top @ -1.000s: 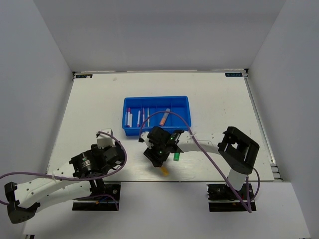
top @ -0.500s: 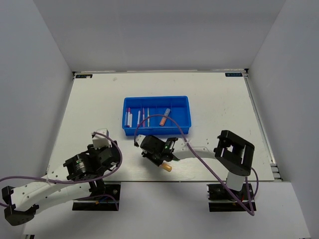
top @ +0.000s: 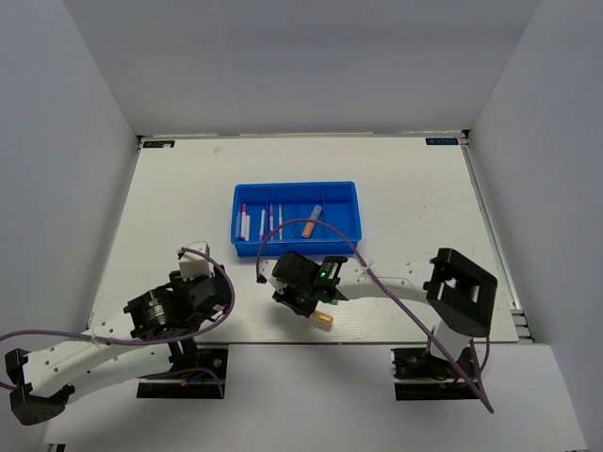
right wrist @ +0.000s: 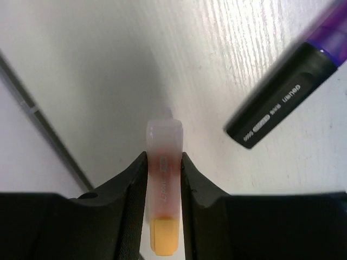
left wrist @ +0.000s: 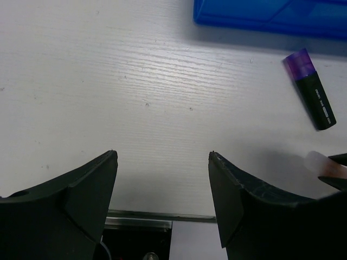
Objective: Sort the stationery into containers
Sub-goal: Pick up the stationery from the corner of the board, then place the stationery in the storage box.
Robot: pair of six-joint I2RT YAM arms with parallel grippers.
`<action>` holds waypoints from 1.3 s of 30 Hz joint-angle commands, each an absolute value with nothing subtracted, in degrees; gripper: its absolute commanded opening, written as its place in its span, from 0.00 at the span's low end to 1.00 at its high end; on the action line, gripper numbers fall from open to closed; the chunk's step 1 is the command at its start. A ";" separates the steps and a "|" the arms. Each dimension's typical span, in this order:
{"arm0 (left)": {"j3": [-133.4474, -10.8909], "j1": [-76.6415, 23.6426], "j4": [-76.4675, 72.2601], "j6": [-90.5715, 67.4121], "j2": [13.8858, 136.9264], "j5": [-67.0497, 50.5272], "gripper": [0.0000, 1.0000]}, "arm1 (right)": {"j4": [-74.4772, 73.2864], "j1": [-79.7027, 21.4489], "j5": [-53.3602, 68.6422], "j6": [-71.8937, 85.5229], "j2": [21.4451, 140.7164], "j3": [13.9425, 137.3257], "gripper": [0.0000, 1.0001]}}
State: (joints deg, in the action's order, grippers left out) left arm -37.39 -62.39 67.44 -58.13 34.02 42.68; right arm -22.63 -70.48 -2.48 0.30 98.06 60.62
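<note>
My right gripper (right wrist: pixel 164 157) is shut on a pink/orange highlighter (right wrist: pixel 163 179), its clear cap sticking out past the fingertips just above the table. In the top view this gripper (top: pixel 306 299) is near the front edge, and the highlighter's orange end (top: pixel 323 320) pokes out toward that edge. A purple/black highlighter (right wrist: pixel 284 97) lies on the table just beside it, and it also shows in the left wrist view (left wrist: pixel 310 90). My left gripper (left wrist: pixel 162 156) is open and empty, low over the table at the front left (top: pixel 200 273). The blue tray (top: pixel 297 186) holds several pens (top: pixel 243 224) and an orange highlighter (top: pixel 312 222).
The table's front edge with its metal strip (left wrist: pixel 141 218) runs just in front of both grippers. White walls enclose the left, back and right sides. A purple cable (top: pixel 311 221) from the right arm loops over the tray's front. The right arm's elbow (top: pixel 460 287) stands at the front right.
My right gripper has shifted slightly right along the front edge with the pink/orange highlighter in it, and its elbow has swung right. The left arm has moved only slightly.
</note>
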 commanded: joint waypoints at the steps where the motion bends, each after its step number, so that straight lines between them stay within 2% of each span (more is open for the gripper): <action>1: -37.97 -62.49 64.34 -57.83 36.03 43.07 0.78 | -26.19 -69.70 0.70 -2.37 91.94 63.72 0.00; 6: -37.71 -62.58 61.79 -56.78 37.88 42.54 0.75 | -25.40 -67.59 -5.18 -3.51 86.76 65.47 0.00; 10: -38.06 -62.58 59.42 -55.90 39.37 42.10 0.72 | -24.79 -63.91 -15.60 -5.97 85.52 69.34 0.00; 15: -37.97 -62.67 55.47 -54.76 42.53 40.52 0.67 | -22.50 -54.08 -20.04 -8.43 86.92 77.16 0.00; 23: -36.83 -62.67 47.56 -54.05 47.90 37.36 0.66 | -20.48 -43.16 -11.19 -0.54 101.41 91.91 0.00; 27: -36.83 -62.49 43.16 -54.23 52.46 35.25 0.66 | -15.92 -40.87 -7.12 7.80 106.78 93.69 0.00; 33: -38.49 -62.67 39.74 -55.02 58.44 34.81 0.66 | -16.51 -38.15 -2.03 12.39 114.86 98.68 0.00; 34: -38.93 -62.67 39.47 -55.45 59.84 34.80 0.66 | -17.22 -37.62 -1.59 13.09 115.39 99.31 0.01; 36: -39.11 -62.67 38.33 -55.55 60.64 34.54 0.65 | -18.37 -37.01 -0.62 13.62 117.06 99.67 0.13; 37: -39.20 -62.75 37.71 -55.89 61.43 34.54 0.65 | -18.63 -36.83 -0.53 13.97 116.81 99.41 0.26; 39: -39.98 -62.93 36.30 -56.60 63.36 34.37 0.63 | -19.07 -36.39 1.39 13.98 116.46 98.18 0.32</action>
